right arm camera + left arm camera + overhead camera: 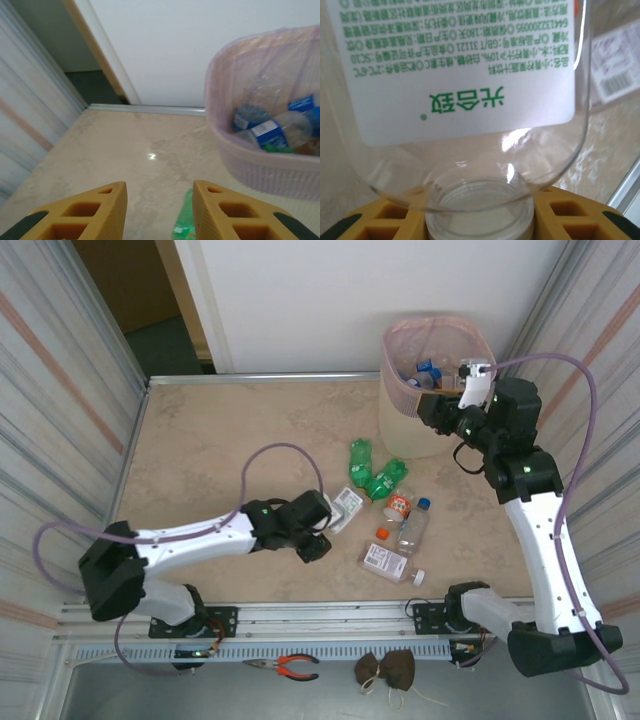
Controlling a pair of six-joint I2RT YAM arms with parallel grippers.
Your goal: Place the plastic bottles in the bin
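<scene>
One stone-patterned table (pixel 220 440) is topped at its far right by a tall cream bin (pixel 405 430), rounded and lined with thin pink film, blue-labelled plastic bottles (pixel 270 131) inside. By its rim the right gripper (pixel 159 210) is held empty, fingers apart. A clear, smooth flat bottle (pixel 465 100) is judged clamped at its neck by the left gripper (pixel 480 222); lifting it across to the bin is called for next.

A: Bin (pixel 400 435) is noted cream, liner (pixel 395 340) translucent pink; blue-labelled bottles (pixel 270 131) are seen inside. Table (pixel 220 450)?
B: Beige, marbled. Green bottles (pixel 385 480) recorded; flat bottle (pixel 460 65) clear, label white, print green. Right pincer (pixel 160 192) ochre-yellow.
</scene>
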